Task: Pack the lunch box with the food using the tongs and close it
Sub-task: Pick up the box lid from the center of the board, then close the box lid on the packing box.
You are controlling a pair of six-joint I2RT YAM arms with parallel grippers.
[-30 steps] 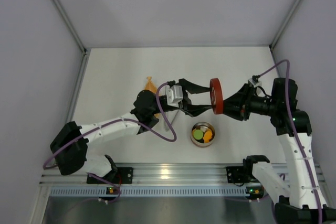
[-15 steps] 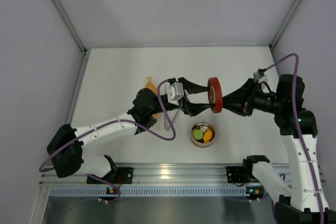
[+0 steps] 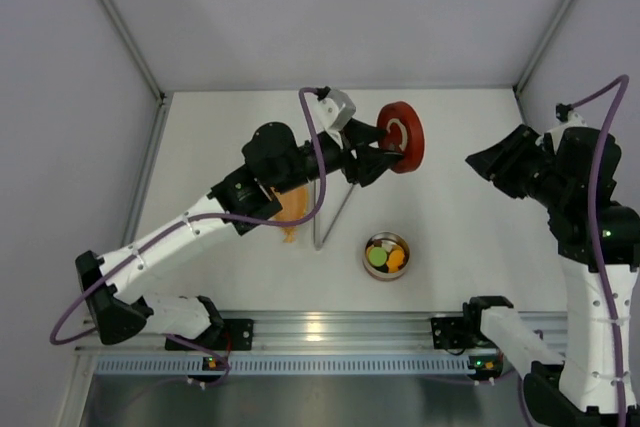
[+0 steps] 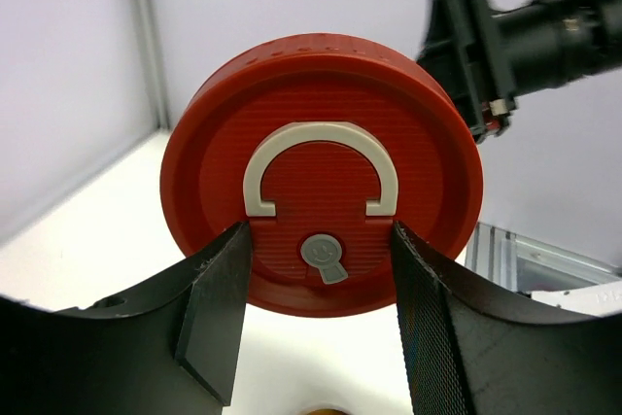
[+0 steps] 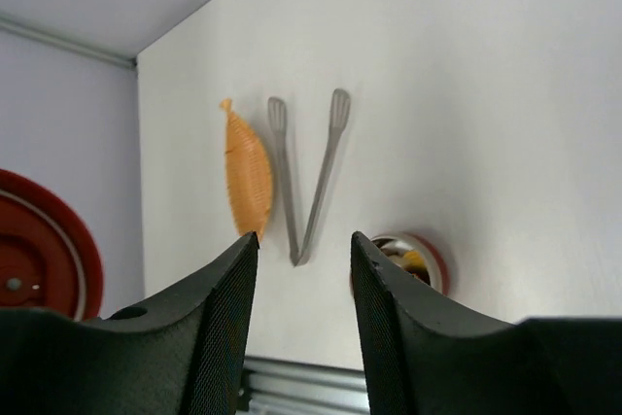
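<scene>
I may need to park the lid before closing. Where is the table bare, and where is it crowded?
Bare: the table right of the tin, toward the right arm; the far-right corner; the far-left corner. Crowded: the middle, where bag, tongs and tin lie close, the left arm above the bag, holding the lid.

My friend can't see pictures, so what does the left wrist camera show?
A round red lid with a white curved mark fills the view, gripped by the raised part in the middle of its face by the left tool. The right tool is behind it, apart.
</scene>
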